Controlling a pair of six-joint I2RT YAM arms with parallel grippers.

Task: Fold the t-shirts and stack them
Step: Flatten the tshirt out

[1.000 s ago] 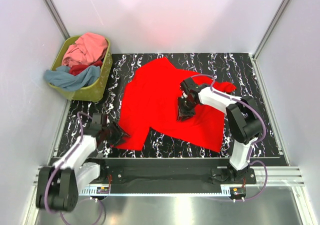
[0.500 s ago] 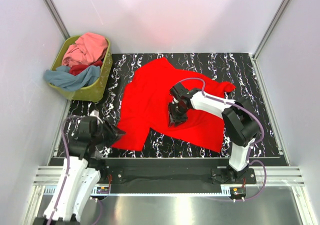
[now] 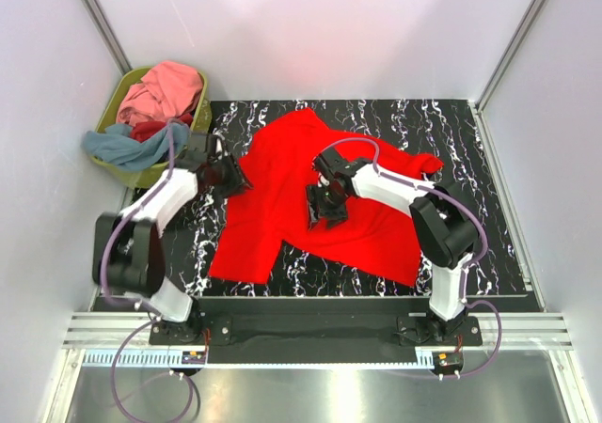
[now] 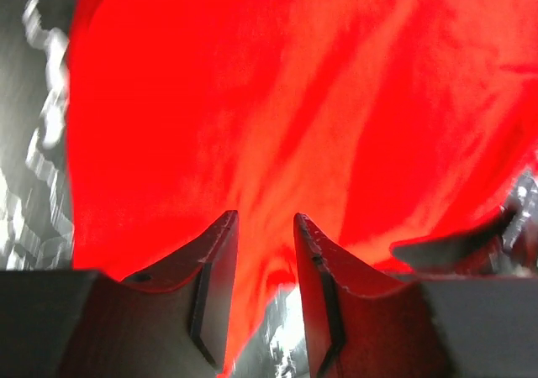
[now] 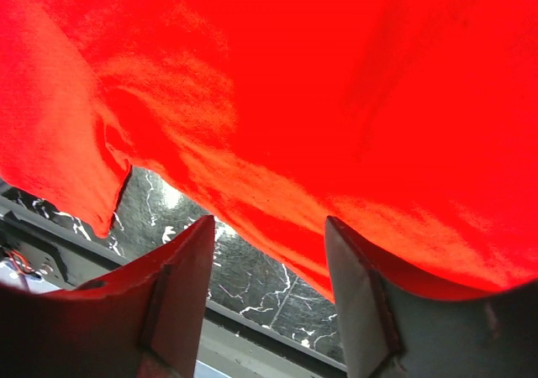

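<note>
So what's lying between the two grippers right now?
Only the bright red t-shirt. The top view shows nothing else between the left gripper and the right gripper.

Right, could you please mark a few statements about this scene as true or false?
1. The bright red t-shirt lies spread on the table. True.
2. The basket is empty. False: it holds bunched shirts.
3. The right gripper is above the red shirt, jaws apart. True.
4. The basket stands at the far right. False: far left.
5. The left gripper holds a pink shirt. False: its jaws stand apart at the red shirt's left edge.
</note>
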